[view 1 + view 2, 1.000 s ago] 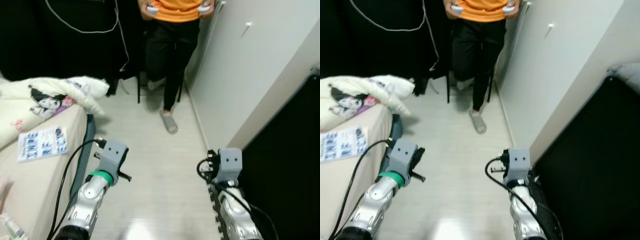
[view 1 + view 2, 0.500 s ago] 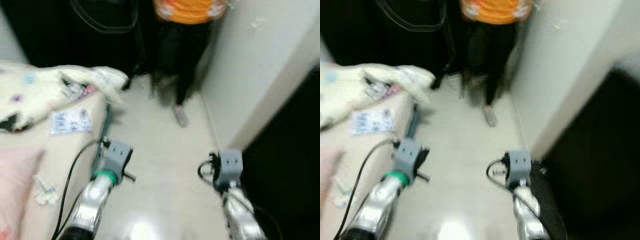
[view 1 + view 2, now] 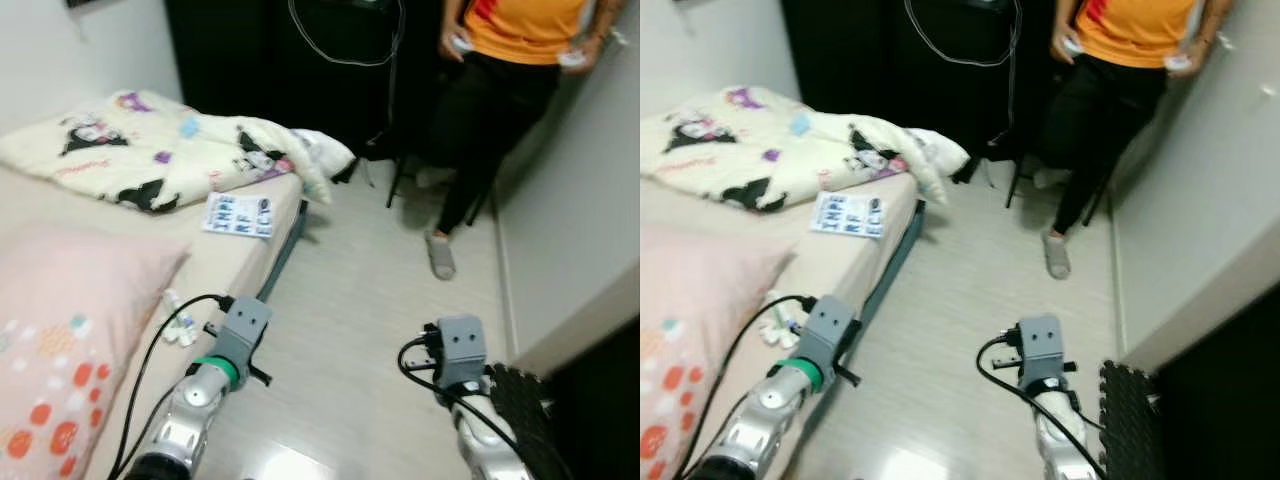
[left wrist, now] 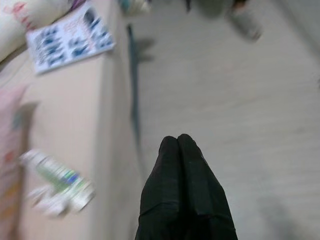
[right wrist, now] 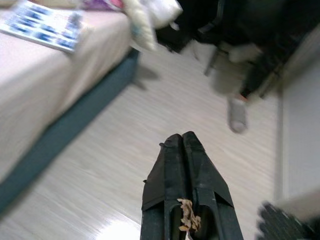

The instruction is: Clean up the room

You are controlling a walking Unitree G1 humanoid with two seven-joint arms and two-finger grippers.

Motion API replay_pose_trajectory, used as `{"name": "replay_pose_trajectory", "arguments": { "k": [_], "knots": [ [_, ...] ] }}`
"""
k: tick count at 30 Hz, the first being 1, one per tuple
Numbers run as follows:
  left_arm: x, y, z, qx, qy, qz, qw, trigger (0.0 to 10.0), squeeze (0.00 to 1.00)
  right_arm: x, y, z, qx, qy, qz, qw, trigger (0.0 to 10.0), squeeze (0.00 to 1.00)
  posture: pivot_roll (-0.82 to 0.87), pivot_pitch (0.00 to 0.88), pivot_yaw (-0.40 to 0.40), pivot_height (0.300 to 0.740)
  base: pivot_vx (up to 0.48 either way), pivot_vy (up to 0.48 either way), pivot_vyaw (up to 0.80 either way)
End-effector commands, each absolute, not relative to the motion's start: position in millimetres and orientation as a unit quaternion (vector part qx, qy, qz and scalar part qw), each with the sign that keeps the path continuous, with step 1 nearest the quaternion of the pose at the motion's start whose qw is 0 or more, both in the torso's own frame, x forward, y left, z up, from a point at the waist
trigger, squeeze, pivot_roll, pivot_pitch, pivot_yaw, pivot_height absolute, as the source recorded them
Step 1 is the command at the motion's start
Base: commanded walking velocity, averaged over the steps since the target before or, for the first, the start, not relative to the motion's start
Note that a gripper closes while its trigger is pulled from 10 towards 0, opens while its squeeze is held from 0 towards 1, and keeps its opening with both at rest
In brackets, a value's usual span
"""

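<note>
Both end effectors closed and empty, left end effector point(image 4: 181, 142) well above and away from the small green-labelled plastic bottle point(image 4: 60, 178) at the bed point(image 3: 250, 262) edge; a blind swing down risks knocking it floorward.

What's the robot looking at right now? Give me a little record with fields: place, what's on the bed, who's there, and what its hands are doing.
place: bedroom, pale wood floor
bed: on the robot's left, with a blanket, pink pillow, leaflet and small bottle
person: standing ahead by the wall, holding controllers
mat: black, on the floor to the right
left gripper: jaws shut, empty, over the floor beside the bed edge
right gripper: jaws shut, empty, over the floor
</note>
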State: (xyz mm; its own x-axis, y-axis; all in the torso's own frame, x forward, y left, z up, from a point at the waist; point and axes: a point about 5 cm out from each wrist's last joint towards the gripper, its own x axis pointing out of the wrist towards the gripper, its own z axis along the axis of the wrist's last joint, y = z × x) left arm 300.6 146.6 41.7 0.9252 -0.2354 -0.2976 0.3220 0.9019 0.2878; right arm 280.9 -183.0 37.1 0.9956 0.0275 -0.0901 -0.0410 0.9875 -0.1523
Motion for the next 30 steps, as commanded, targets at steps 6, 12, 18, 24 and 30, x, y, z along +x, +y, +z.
{"name": "replay_pose_trajectory", "arguments": {
  "k": [6, 12, 18, 24, 30],
  "knots": [
    [274, 166, -2, 0.202, 0.215, -0.154, 0.943, 10.0, 0.00, 251, -214, -6, -0.050, 0.157, -0.047, 0.985, 10.0, 0.00, -0.06, 0.036, -0.029, 0.740, 0.000, 0.000, 0.80],
    [269, 174, -10, 0.156, 0.246, -0.133, 0.947, 10.0, 0.00, 248, -212, -11, -0.040, 0.169, -0.052, 0.983, 10.0, 0.00, -0.06, 0.035, -0.027, 0.740, 0.000, 0.000, 0.80],
    [276, 163, -1, 0.161, 0.202, -0.156, 0.953, 10.0, 0.00, 258, -201, -3, -0.051, 0.138, -0.025, 0.989, 10.0, 0.00, -0.06, 0.035, -0.028, 0.740, 0.000, 0.000, 0.80],
    [279, 159, 2, 0.163, 0.189, -0.167, 0.954, 10.0, 0.00, 263, -199, 2, -0.047, 0.125, -0.022, 0.991, 10.0, 0.00, -0.06, 0.035, -0.028, 0.740, 0.000, 0.000, 0.80],
    [277, 159, 1, 0.166, 0.186, -0.173, 0.953, 10.0, 0.00, 262, -201, 0, -0.049, 0.132, -0.023, 0.990, 10.0, 0.00, -0.06, 0.035, -0.028, 0.740, 0.000, 0.000, 0.79]
  ]
}}
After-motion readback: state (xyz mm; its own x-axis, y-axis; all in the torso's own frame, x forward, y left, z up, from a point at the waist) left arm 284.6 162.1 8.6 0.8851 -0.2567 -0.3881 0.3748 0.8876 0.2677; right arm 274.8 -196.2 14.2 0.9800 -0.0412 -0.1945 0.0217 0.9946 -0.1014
